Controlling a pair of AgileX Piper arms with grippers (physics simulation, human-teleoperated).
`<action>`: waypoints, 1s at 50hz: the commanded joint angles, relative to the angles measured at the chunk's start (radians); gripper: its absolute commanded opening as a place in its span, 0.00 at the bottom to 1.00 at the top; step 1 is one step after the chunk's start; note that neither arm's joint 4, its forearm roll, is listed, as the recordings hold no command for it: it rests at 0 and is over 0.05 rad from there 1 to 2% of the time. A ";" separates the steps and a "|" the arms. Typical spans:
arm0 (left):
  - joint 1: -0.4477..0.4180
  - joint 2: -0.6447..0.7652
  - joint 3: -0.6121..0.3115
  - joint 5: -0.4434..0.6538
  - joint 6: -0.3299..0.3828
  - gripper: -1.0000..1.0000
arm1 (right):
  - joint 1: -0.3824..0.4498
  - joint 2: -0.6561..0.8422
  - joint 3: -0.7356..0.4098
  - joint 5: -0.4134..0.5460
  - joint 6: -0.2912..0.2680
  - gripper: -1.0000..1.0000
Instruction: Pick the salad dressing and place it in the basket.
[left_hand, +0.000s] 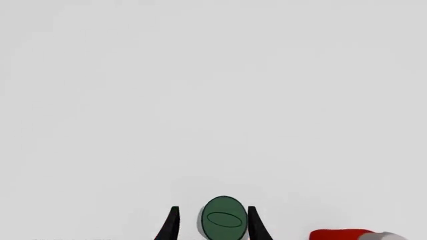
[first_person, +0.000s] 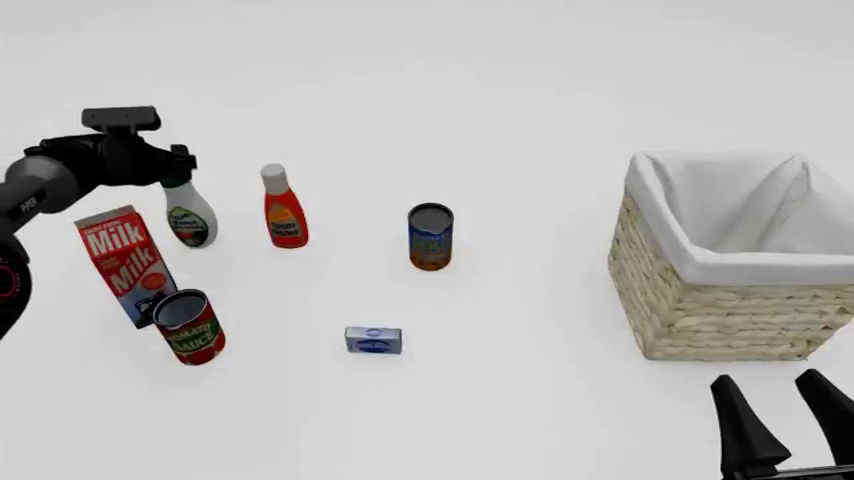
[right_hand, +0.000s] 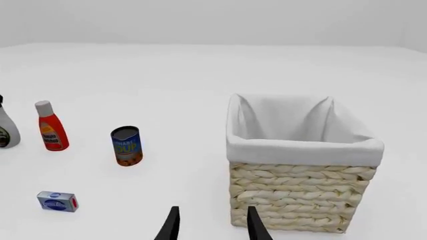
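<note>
The salad dressing (first_person: 191, 215), a white pear-shaped bottle with a green label, stands upright at the table's far left. Its dark green cap (left_hand: 223, 218) sits between the fingers of my left gripper (left_hand: 213, 208), which is open, with a visible gap on one side. In the front view the left gripper (first_person: 171, 172) covers the cap. At the right stands the basket (first_person: 734, 300), tan wicker with a white lining and nothing visible inside. My right gripper (first_person: 781, 400) hangs open in front of the basket (right_hand: 300, 200), holding nothing. The bottle's edge (right_hand: 5, 131) shows in the right wrist view.
A red bottle (first_person: 283, 208) with a white cap stands just right of the salad dressing. A milk carton (first_person: 123, 262) and a red can (first_person: 188, 326) are in front of it. A blue and orange can (first_person: 430, 236) and a small blue box (first_person: 374, 340) sit mid-table.
</note>
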 joint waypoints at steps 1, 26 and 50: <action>0.000 0.023 0.012 -0.017 -0.004 1.00 | 0.000 0.000 0.000 -0.002 0.000 1.00; -0.007 -0.078 0.134 -0.159 -0.002 0.00 | 0.000 -0.001 0.000 0.002 0.001 1.00; -0.052 -0.324 0.163 -0.237 -0.083 0.00 | 0.003 -0.001 0.000 0.000 0.002 1.00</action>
